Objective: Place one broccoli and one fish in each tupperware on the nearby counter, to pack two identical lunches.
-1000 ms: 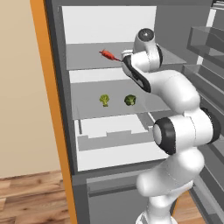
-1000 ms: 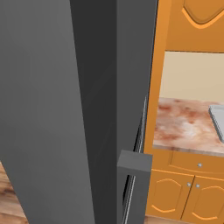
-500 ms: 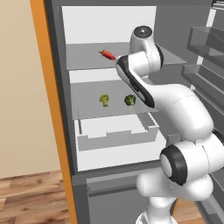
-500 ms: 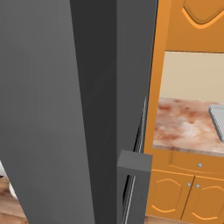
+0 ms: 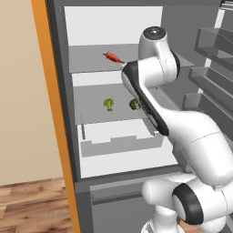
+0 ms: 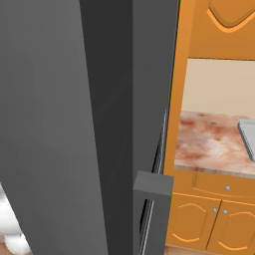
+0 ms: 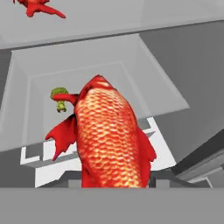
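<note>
A big red-orange fish [image 7: 109, 140] rises from the bottom of the hand view, and my gripper is shut on it, with the fingertips hidden behind its body. Below it lie the fridge's grey shelves with one green broccoli [image 7: 60, 98] beside the fish's fin. Another red fish [image 7: 37, 8] [image 5: 112, 57] lies on the upper shelf. In the left base view two broccoli [image 5: 108, 104] [image 5: 134, 104] sit on the middle shelf, and my arm [image 5: 154, 63] reaches into the fridge in front of them, covering the hand. The tupperware is out of view.
The open fridge [image 5: 113, 27] has a white drawer [image 5: 120, 141] under the broccoli shelf and door racks [image 5: 214, 59] on the right. Its dark door [image 6: 89, 124] blocks most of the right base view. Beyond it stands a pink-brown stone top [image 6: 209, 142] on orange cabinets [image 6: 219, 219].
My arm's elbow has swung lower and nearer the camera while the upper joint stayed by the top shelf. The shelf fish and both broccoli have not moved.
</note>
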Controlling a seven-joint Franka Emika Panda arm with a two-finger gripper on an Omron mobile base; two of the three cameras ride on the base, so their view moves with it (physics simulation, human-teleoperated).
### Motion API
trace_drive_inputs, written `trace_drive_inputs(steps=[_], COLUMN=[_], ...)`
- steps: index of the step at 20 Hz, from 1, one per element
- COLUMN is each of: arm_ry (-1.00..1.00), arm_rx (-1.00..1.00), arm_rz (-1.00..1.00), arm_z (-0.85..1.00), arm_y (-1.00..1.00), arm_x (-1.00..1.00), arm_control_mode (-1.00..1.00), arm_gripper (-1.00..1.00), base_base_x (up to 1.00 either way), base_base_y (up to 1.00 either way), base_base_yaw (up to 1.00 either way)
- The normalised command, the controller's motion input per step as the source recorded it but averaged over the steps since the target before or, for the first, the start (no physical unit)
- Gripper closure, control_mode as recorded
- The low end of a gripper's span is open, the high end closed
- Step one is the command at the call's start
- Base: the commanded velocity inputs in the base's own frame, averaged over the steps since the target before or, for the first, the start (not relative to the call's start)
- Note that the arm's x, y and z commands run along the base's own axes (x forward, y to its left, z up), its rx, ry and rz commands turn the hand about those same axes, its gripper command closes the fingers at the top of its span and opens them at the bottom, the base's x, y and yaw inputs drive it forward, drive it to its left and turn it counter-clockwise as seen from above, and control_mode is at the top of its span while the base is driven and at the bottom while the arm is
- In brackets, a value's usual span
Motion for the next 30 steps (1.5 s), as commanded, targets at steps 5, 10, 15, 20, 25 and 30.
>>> trace_drive_inputs(steps=[5, 10, 15, 20, 25, 30], arm_ry=[-0.02, 0.00, 0.00, 0.00, 0.00, 0.00], arm_rx=[0.00, 0.00, 0.00, 0.00, 0.00, 0.00], arm_rz=[-0.01, -0.01, -0.01, 0.00, 0.00, 0.00], arm_z=[0.00, 0.00, 0.00, 0.00, 0.00, 0.00], arm_y=[0.00, 0.00, 0.05, 0.00, 0.00, 0.00], arm_x=[-0.94, -0.66, -0.42, 0.00, 0.00, 0.00], arm_control_mode=[-1.00, -1.00, -1.00, 1.00, 1.00, 1.00], arm_gripper=[1.00, 1.00, 1.00, 1.00, 1.00, 1.00], base_base_x=[0.00, 0.00, 0.00, 0.00, -0.37, -0.99], base_base_y=[0.00, 0.00, 0.00, 0.44, 0.44, 0.01], base_base_yaw=[0.00, 0.00, 0.00, -0.03, -0.03, -0.06])
